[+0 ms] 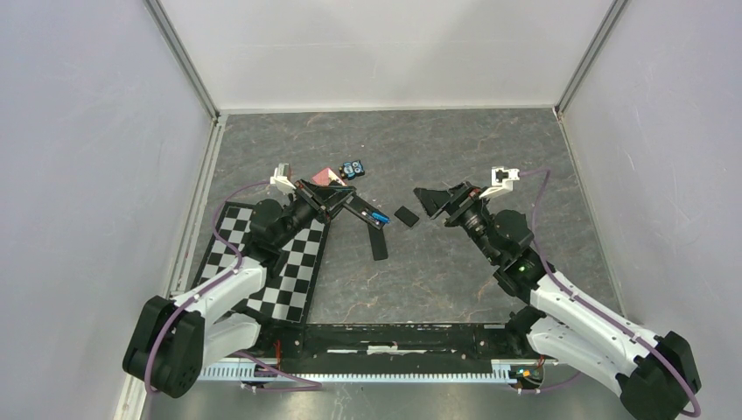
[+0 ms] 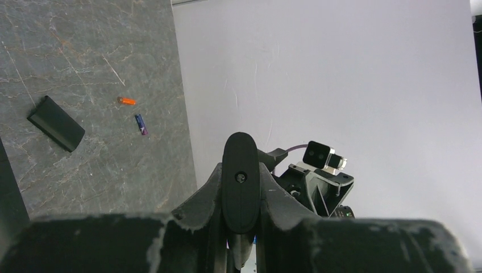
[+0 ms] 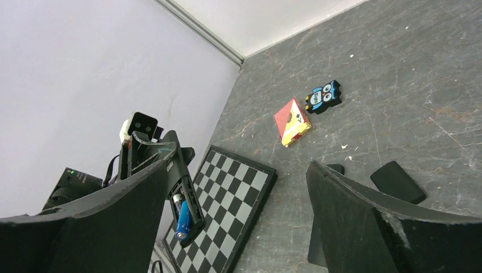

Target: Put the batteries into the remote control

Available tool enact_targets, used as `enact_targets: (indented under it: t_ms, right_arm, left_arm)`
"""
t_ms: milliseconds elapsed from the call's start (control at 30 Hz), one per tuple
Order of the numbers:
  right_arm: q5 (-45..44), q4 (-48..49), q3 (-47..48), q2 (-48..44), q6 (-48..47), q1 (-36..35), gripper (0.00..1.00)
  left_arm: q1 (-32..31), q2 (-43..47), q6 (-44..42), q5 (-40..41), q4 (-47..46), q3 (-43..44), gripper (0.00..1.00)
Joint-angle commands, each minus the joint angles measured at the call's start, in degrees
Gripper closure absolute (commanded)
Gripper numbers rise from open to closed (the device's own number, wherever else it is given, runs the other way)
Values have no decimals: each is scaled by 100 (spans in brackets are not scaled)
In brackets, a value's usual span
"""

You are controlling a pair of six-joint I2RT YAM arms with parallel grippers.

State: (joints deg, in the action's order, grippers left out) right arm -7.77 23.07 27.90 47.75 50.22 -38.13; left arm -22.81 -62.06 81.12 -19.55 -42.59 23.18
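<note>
Within the left pincer, the remote points lengthwise toward the right arm

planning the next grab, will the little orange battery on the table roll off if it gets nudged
Probably: the orange battery is a slim cylinder lying on its side on the smooth table, so a sideways nudge would likely roll it. It looks tiny, so probably light and easily flicked away. It is likely stiff, though, and shouldn't bend.

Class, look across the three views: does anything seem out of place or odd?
Yes. An orange battery and a purple battery lie loose on the table, apart from the remote, which the left hand holds tilted, its compartment open.
</note>
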Motion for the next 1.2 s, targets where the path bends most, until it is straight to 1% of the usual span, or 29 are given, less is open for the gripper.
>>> enact_targets:
  t_ms: [0, 133, 267, 333, 533, 667, 767, 867, 1000, 1167]
  right_arm:
    - [68, 77, 8, 105, 285, 25, 3]
    - [675, 2, 119, 303, 586, 128, 2]
    - [1051, 348, -9, 321, 889, 139, 2]
    - [1182, 701, -193, 308, 1054, 153, 2]
    - [1736, 2371, -858, 540, 1980, 156, 2]
    - [2040, 3065, -915, 874, 2402, 152, 2]
    - [2125, 3529, -881, 1062, 2526, 144, 2]
    - [2110, 3735, -835, 1141, 2512, 107, 2]
    - [2129, 3714, -750, 1198, 2371, 39, 2]
    - [2250, 3701, -583, 1446, 2298, -73, 2]
  left_arm:
    - [48, 103, 158, 4, -359, 138, 98]
    - [48, 105, 236, 29, -366, 140, 98]
    - [46, 153, 319, 116, -365, 107, 98]
    - [48, 151, 404, 111, -394, 133, 98]
    - [43, 189, 815, 109, -387, 178, 98]
    - [44, 225, 977, 127, -390, 162, 98]
    - [40, 207, 1160, 134, -400, 110, 98]
    - [37, 174, 1392, 136, -414, 52, 98]
    - [34, 90, 1790, 102, -623, -26, 98]
    - [31, -168, 2278, 113, -1299, -151, 98]
